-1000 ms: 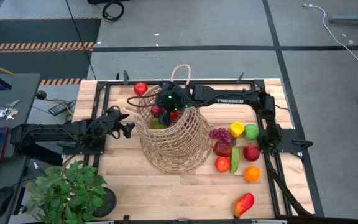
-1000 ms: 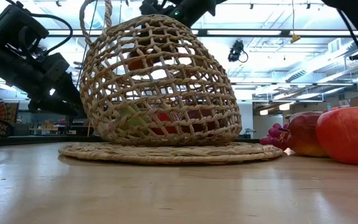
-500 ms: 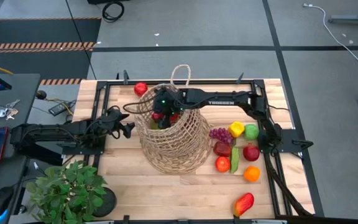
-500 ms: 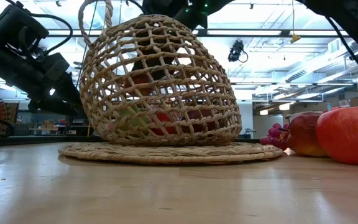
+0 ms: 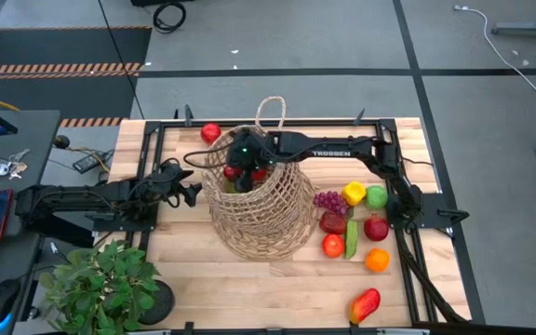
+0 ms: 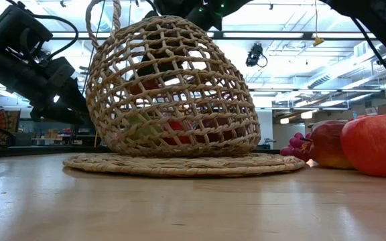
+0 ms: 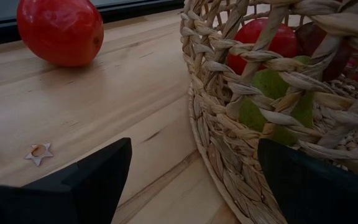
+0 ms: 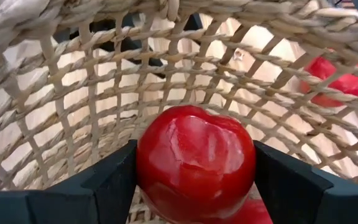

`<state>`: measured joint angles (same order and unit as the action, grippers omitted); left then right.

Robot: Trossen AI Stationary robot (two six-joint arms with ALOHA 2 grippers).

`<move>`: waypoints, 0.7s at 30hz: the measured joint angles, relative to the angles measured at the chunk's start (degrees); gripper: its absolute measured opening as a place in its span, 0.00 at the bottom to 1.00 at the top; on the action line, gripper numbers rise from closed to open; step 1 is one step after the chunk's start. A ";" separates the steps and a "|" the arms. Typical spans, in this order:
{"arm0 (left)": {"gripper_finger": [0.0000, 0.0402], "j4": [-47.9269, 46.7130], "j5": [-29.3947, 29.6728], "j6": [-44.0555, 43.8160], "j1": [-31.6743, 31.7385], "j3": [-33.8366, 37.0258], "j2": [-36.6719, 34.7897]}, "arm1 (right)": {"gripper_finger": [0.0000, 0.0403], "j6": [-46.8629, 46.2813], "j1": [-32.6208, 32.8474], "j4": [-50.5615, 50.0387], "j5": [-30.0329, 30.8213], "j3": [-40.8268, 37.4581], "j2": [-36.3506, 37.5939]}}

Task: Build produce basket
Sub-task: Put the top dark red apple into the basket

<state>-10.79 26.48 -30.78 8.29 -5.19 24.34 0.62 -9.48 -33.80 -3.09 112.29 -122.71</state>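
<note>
The right arm reaches from the bench's right edge across to the basket (image 5: 259, 209), its right end effector (image 8: 194, 171) lowered into the basket mouth with both dark flat fingers closed against the sides of a glossy red apple (image 8: 194, 163). The left arm lies low along the left edge of the bench (image 5: 249, 288); its left end effector (image 7: 191, 168) stands wide open and empty, just beside the basket's lower wall. The basket is tan open-weave wicker, rounded and bulging, with a loop handle at the rim, resting on a flat woven mat (image 6: 179, 164) near the bench centre. Inside it lie red and green pieces. A smooth red tomato (image 5: 210, 132) lies near the far edge; the remaining produce (image 5: 352, 223) is clustered toward the right edge.
</note>
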 joint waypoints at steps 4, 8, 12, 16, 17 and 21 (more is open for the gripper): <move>0.89 0.00 0.00 0.00 -0.01 0.00 0.00 | 0.73 1.08 -0.03 1.50 2.97 0.00 0.01; 0.89 0.00 0.00 0.00 0.00 0.00 0.01 | 0.73 4.09 -0.09 2.92 9.22 -0.02 0.03; 0.89 0.00 0.00 0.00 -0.02 0.00 0.02 | 0.73 4.31 -0.76 3.69 10.82 -0.02 0.03; 0.89 0.00 0.00 0.00 0.00 0.00 0.02 | 0.73 4.52 -1.41 3.27 10.91 -0.09 0.03; 0.89 -0.01 0.00 0.01 -0.02 0.00 0.02 | 0.73 4.52 -1.53 3.56 10.90 -0.44 0.03; 0.89 -0.01 0.01 0.00 -0.01 0.00 0.00 | 0.77 4.52 -1.70 3.83 10.93 -1.29 -0.07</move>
<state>-10.79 26.49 -30.79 8.29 -5.19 24.34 5.15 -11.18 -29.97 7.84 111.00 -122.78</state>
